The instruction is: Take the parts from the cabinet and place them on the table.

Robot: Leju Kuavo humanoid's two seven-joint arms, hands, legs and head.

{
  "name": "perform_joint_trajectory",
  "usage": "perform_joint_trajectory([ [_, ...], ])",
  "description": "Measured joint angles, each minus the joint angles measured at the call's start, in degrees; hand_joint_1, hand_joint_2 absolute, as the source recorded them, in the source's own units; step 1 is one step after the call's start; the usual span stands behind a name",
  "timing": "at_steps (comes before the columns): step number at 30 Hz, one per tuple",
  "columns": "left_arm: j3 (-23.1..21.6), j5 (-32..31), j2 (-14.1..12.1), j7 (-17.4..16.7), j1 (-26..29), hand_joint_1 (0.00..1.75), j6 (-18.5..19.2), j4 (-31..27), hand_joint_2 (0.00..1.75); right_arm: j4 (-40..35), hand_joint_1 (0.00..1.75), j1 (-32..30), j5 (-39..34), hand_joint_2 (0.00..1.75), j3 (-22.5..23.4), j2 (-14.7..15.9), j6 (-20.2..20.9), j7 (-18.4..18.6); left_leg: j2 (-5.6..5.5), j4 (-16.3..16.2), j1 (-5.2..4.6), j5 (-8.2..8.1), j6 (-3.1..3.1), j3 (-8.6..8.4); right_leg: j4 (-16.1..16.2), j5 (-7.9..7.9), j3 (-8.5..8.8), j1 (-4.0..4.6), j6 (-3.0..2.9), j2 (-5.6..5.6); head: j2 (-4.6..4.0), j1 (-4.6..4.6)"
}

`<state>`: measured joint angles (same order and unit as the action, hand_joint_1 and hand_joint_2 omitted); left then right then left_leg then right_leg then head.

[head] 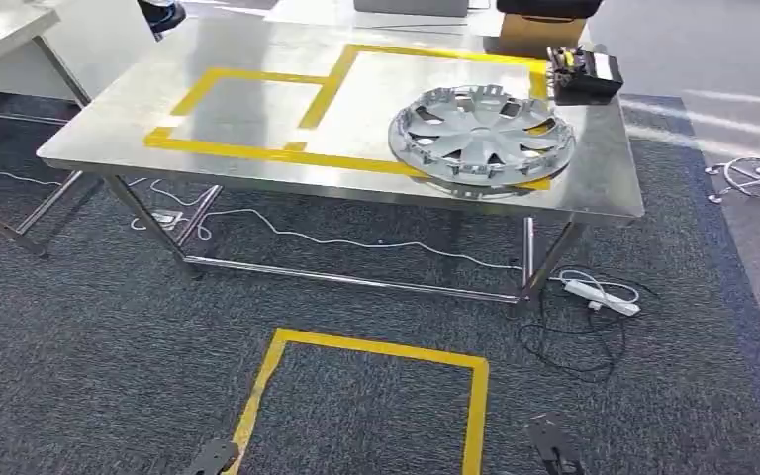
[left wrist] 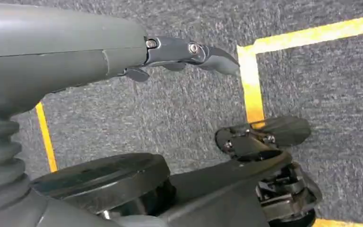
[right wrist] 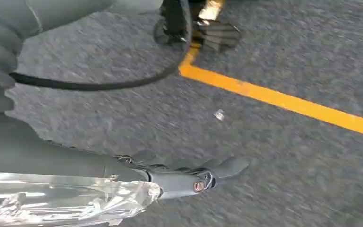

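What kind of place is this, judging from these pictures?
Probably a robot test area in an office or lab. A steel table bears yellow tape outlines and a wheel cover; more tape marks a standing box on the grey carpet, and a power strip lies loose.

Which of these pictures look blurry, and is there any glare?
Head view: sharp; the shiny steel table reflects soft glare, and the silver plastic wheel cover is crisp. Left wrist view: sharp, the yellow floor tape slightly washed out. Right wrist view: the grey carpet is smeared by motion blur, and clear crinkled film glints.
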<state>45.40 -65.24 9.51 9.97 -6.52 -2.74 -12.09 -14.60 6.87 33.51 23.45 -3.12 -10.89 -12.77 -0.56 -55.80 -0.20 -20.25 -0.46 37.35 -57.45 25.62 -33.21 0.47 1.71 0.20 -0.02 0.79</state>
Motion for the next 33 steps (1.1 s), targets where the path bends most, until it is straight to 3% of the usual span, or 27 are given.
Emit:
perform_joint_trajectory([
  [1,0.2,0.4,0.0,0.1,0.0,0.0,0.5,0.0,0.0,0.2,0.0,-0.4,-0.5,0.0,0.5,-0.3,0.2,0.4,0.0,0.0,0.0,0.0,0.0,0.0,0.0,0.0,0.0,0.0,0.0,-0.01,0.0,0.0],
  [11,1.1,-0.3,-0.2,1.0,0.7,0.0,-1.9,0.0,0.0,1.7,0.0,-3.3,0.4,0.0,2.7,-3.6,-2.8,6.4,0.02,0.0,0.01,-0.02,-0.04,0.01,0.0,0.03,-0.04,0.01,-0.03,0.07,0.0,0.0],
  [20,1.1,-1.7,-0.3,1.2,0.7,0.0,-2.1,0.0,0.0,2.0,0.0,-3.3,3.0,0.0,2.8,-4.4,-2.9,6.7,-0.01,-0.3,-0.69,-0.49,1.07,0.01,0.4,-0.01,0.77,-0.62,0.95,-0.09,0.0,-0.07],
  [21,1.0,-2.0,-0.2,1.2,0.7,0.0,-2.1,0.0,0.0,2.0,0.0,-3.3,3.2,0.0,2.8,-4.4,-3.0,6.7,-0.03,0.3,-0.29,-0.16,1.39,-0.24,0.3,0.15,0.75,-0.39,1.19,-0.15,0.0,-0.04],
  [22,1.0,-2.0,-0.2,1.2,0.7,0.0,-2.1,0.0,0.0,2.0,0.0,-3.3,3.3,0.0,2.8,-4.4,-3.0,6.7,-0.04,0.7,0.0,0.09,1.49,-0.57,-0.4,0.91,0.65,-0.46,1.41,-0.04,0.0,-0.02],
  [23,0.9,-2.1,-0.2,1.2,0.7,0.0,-2.2,0.0,0.0,2.1,0.0,-3.3,3.6,0.0,2.8,-4.4,-3.1,6.8,-0.04,0.7,0.09,0.11,1.69,-0.6,-3.1,3.43,-0.38,-0.47,1.7,-0.03,0.0,0.33],
  [25,0.9,-2.4,-0.2,1.0,0.6,0.0,-2.3,0.0,0.0,2.2,0.0,-3.2,3.8,0.0,2.8,-4.5,-3.1,7.0,-0.27,0.7,0.12,0.16,1.72,-0.4,-12.7,9.1,-4.26,-0.67,2.07,-0.03,0.0,0.35],
  [26,0.9,-2.5,-0.2,0.9,0.7,0.0,-2.3,0.0,0.0,2.2,0.0,-3.2,3.9,0.0,2.8,-4.5,-3.1,7.1,-0.42,0.7,0.13,0.25,1.65,-0.23,-16.6,10.79,-5.83,-0.67,2.18,-0.04,0.0,0.41],
  [27,0.9,-2.5,-0.2,0.9,0.7,0.0,-2.3,0.0,0.0,2.2,0.0,-3.3,4.1,0.0,2.8,-4.5,-3.1,7.1,-0.67,0.7,0.16,0.42,1.5,-0.07,-18.1,11.08,-6.22,-0.73,2.27,-0.04,0.0,0.37],
  [28,0.9,-2.5,-0.2,0.9,0.7,0.0,-2.3,0.0,0.0,2.2,0.0,-3.4,4.1,0.0,2.8,-4.5,-3.1,7.2,-1.06,0.6,0.21,0.62,1.29,0.14,-16.4,9.88,-4.94,-0.83,2.31,-0.03,0.0,0.37],
  [29,0.9,-2.5,-0.2,0.9,0.7,0.0,-2.3,0.0,0.0,2.2,0.0,-3.4,4.2,0.0,2.8,-4.5,-3.1,7.2,-1.53,0.5,0.33,0.84,1.03,0.36,-12.3,7.93,-2.41,-0.94,2.31,0.03,0.0,0.37],
  [30,0.9,-2.5,-0.2,0.9,0.7,0.0,-2.3,0.0,0.0,2.2,0.0,-3.3,4.2,0.0,2.8,-4.5,-3.1,7.2,-1.92,0.4,0.48,1.04,0.72,0.64,-6.3,5.7,1.0,-1.11,2.37,0.38,0.0,0.37],
  [31,0.9,-2.5,-0.2,0.9,0.6,0.0,-2.3,0.0,0.0,2.2,0.0,-3.2,4.3,0.0,2.8,-4.6,-3.1,7.2,-2.5,0.1,0.58,1.3,0.32,0.88,-0.7,4.29,4.5,-1.47,2.54,1.63,0.0,0.39],
  [32,0.9,-2.5,-0.4,0.9,0.6,0.0,-2.4,0.0,0.0,2.3,0.0,-3.1,4.4,0.0,2.8,-4.8,-3.0,7.3,-2.78,-0.1,0.24,1.52,-0.12,0.88,-0.5,4.57,4.19,-0.9,2.41,2.76,0.02,0.48],
  [33,0.9,-2.5,-0.3,0.9,0.6,0.0,-2.4,0.0,0.0,2.3,0.0,-3.2,4.5,0.0,2.8,-4.9,-3.1,7.3,-2.99,-0.1,0.23,1.57,-0.38,0.84,-0.4,3.92,4.2,-1.01,1.05,2.23,-0.02,-0.01],
])
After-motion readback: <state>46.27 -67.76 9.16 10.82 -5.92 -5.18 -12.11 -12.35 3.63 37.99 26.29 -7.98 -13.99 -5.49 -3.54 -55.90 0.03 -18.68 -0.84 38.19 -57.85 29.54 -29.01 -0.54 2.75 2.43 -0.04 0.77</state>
